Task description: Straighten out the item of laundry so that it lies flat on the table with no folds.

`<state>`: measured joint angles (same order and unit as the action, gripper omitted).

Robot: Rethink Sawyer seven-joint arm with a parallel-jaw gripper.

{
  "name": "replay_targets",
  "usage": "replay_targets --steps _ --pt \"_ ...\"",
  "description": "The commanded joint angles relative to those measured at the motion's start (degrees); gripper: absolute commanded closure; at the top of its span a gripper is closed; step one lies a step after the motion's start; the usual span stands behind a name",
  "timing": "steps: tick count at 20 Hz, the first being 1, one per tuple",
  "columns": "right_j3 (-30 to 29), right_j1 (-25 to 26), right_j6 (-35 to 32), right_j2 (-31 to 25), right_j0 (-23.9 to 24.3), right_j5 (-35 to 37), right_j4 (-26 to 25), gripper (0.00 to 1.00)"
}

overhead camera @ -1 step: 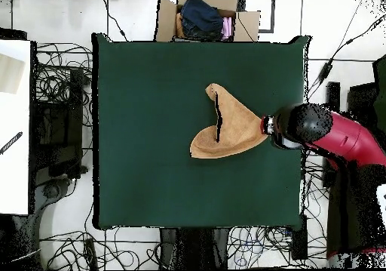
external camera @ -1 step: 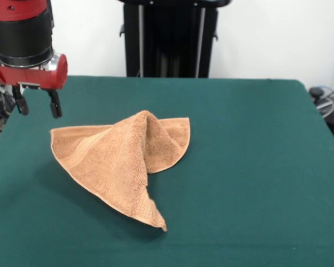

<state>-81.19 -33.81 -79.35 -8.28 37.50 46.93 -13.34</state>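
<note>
Towel sits mid-table, still peaked up with one fold over the rest, so not flat yet. Tool hangs released, holding nothing, just beside its far-left corner, probably lining up a pull.

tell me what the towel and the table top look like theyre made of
Towel: looks like terry cloth, likely cotton. The orange-tan face is nubby and matte, with a flatter woven band and a stitched hem along the edge.

Table: the top seems covered in a dark green felt-like cloth. It is matte and even, with no shine or grain. What lies under the cloth is not visible.
</note>
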Motion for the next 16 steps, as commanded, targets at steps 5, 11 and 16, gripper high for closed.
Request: replay_targets --steps 5,11,16 --pt "-6.21 1.52 4.67 -5.78 0.4 -3.27 -3.1 0.0" --pt "-6.47 1.45 4.67 -5.56 0.44 -3.31 -3.41 0.0" --pt "-6.67 1.66 4.85 -5.59 0.68 -3.76 -3.65 0.0"
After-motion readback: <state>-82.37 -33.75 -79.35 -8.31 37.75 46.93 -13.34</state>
